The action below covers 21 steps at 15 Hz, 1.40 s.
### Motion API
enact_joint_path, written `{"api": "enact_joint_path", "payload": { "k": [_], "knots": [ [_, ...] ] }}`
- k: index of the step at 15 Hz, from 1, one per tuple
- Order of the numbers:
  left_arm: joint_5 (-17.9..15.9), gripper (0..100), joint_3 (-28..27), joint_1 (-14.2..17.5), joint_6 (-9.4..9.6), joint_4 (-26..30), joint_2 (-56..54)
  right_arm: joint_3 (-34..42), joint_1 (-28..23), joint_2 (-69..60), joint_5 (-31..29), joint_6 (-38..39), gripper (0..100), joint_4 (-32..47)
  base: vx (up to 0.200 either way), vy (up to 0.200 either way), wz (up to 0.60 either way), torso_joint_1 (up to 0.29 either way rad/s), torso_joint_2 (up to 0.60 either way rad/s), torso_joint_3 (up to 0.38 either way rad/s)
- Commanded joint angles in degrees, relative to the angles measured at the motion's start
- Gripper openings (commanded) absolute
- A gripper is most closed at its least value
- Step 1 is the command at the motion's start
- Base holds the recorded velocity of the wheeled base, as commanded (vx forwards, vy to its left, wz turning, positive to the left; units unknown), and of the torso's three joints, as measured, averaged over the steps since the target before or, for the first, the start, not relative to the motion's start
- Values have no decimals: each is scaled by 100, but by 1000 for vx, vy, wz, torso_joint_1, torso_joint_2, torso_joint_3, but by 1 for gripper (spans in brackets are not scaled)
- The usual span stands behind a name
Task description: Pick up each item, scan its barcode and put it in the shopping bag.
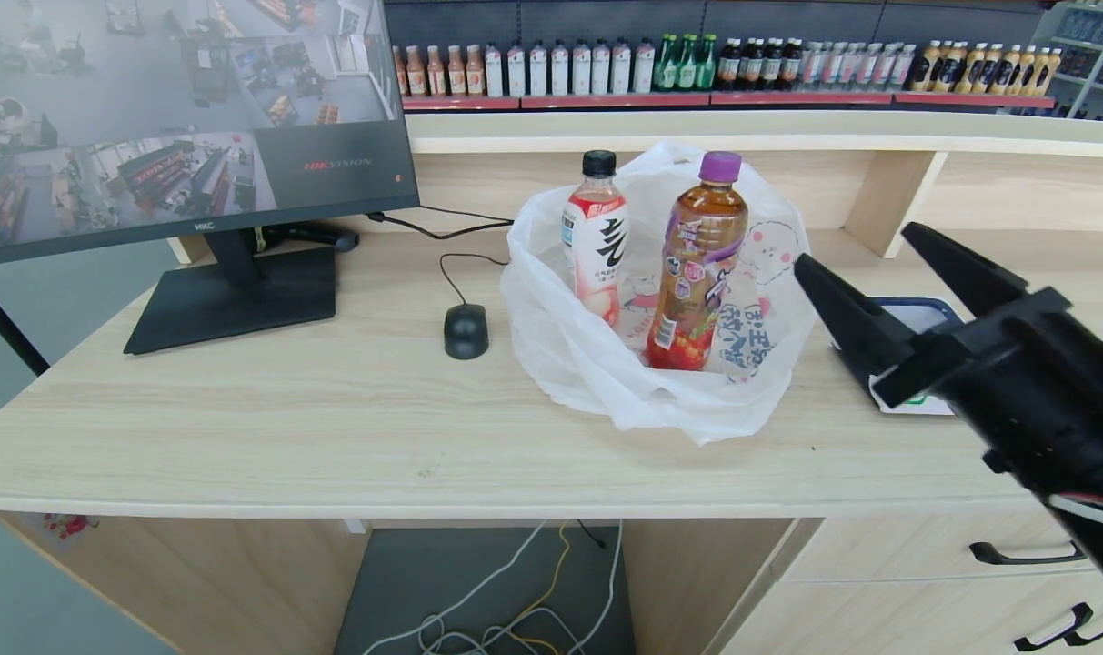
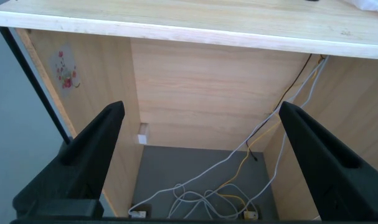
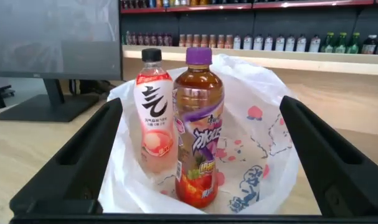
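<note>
Head view: two bottles stand upright inside the shopping bag (image 1: 606, 387) at table centre. Pink bottle (image 1: 595, 238) with a black cap sits at 10 o'clock of the tea bottle (image 1: 701, 264) with a purple cap, just beside it.

Handling, my read: both look full, so moderately heavy, stiff-walled, with glossy label sleeves that could slip. Best hold is across the mid-body, below the shoulder; the cap is too narrow. The bag is thin soft film, slumped open around the bottles with no stiffness, and would snag or collapse if nudged.

Right tool (image 1: 856, 247) hangs at 3 o'clock of the bag, near it but apart, jaws spread and carrying nothing. Left tool (image 2: 201, 109) is also spread and bare, low in front of the table edge, facing the cable recess.

Count: 2 bottles, 1 bag, 2 tools, 1 mouse (image 1: 466, 330) at 9 o'clock of the bag, 1 monitor (image 1: 178, 118) at 10 o'clock. Blue-rimmed device (image 1: 924, 314) behind the right tool, can't tell what. All on the table (image 1: 287, 428).

With both bottles bagged, the task looks at or near done.
</note>
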Motion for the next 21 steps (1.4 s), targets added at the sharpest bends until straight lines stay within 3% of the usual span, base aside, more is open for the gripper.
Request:
{"api": "enact_joint_path", "payload": {
  "k": [1, 5, 7, 10, 14, 19, 21],
  "knots": [
    [1, 100, 0, 0, 0, -1, -2, 1270, 54, -1856, 45, -49, 100, -6, 0, 0, 0, 0, 0, 0],
    [1, 100, 0, -9, 0, -1, -2, 2009, 63, -2937, 45, -6, 100, 636, 0, 0, 0, 0, 0, 0],
    [1, 100, 0, 0, 0, -1, -2, 2053, 71, -3455, 45, 135, 100, 1348, 0, 0, 0, 0, 0, 0],
    [1, 100, 0, 0, 0, -1, -2, 2061, 142, -4343, 71, 188, 100, 2930, 0, 0, 0, 0, 0, 0],
    [1, 100, 0, 0, 0, -1, -2, 2061, 616, -6400, 89, -76, 100, 6401, 0, 0, 0, 0, 0, 0],
    [1, 100, 0, -9, 0, -1, -2, 2017, 616, -8131, 89, -181, 100, 8748, 0, 0, 0, 0, 0, 0],
    [1, 100, 0, 0, 0, -1, -2, 2017, 537, -8087, 27, -216, 100, 8704, 0, 0, 0, 0, 0, 0]
  ]
}}
